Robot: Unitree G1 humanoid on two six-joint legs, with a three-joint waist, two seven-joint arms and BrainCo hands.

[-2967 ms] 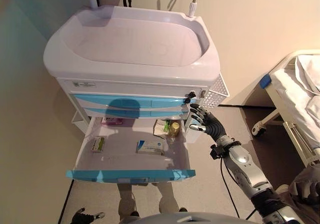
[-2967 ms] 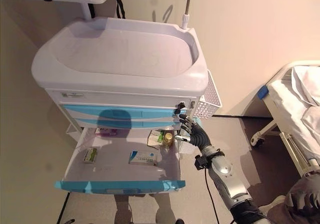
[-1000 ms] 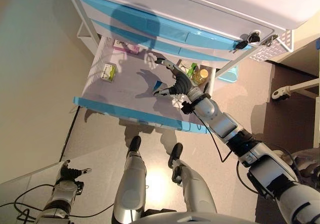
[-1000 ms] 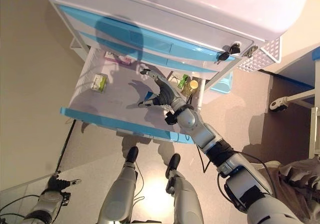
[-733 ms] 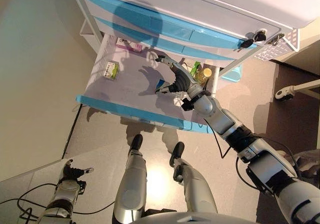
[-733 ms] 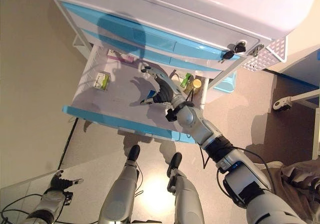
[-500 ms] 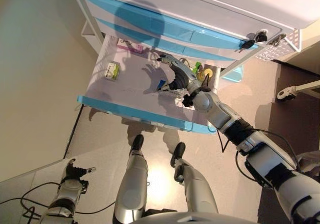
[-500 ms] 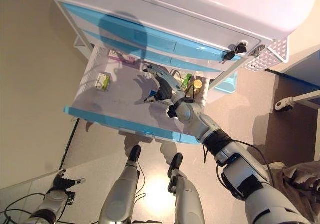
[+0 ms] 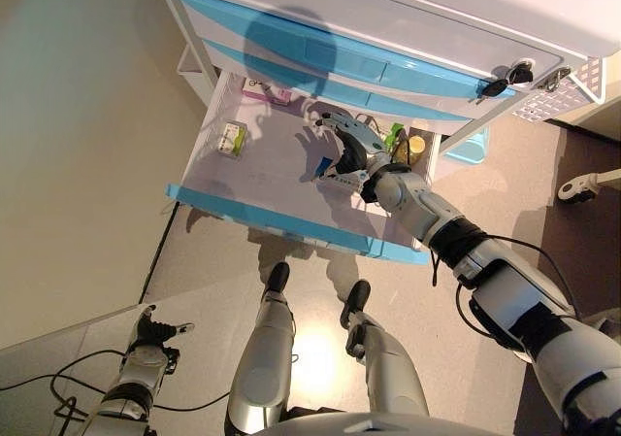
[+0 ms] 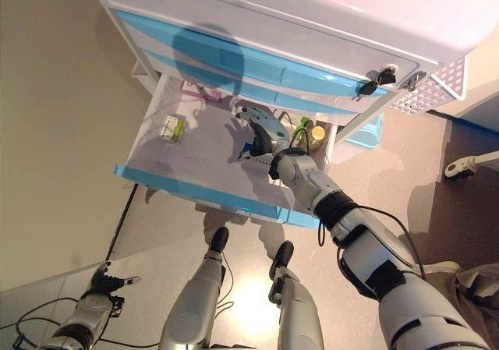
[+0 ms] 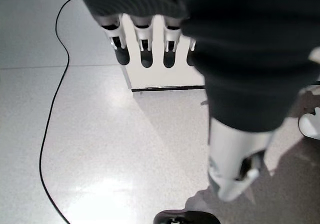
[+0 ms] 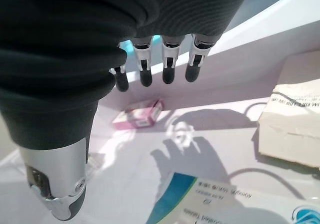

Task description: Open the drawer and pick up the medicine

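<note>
Drawer (image 9: 254, 218) open, right robot hand (image 9: 346, 154) spread above blue-white medicine box (image 12: 220, 204).

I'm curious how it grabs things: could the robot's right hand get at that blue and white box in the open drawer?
Probably yes. The right hand hovers open just above the blue and white box inside the pulled-out drawer, with nothing between them.

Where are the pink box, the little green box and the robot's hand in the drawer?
pink box (image 12: 138, 116), right wrist view, on its top face.
little green box (image 9: 231, 139), left eye view, on its top face.
right hand (image 9: 351, 150), left eye view, on its dark ribbed back.
</note>
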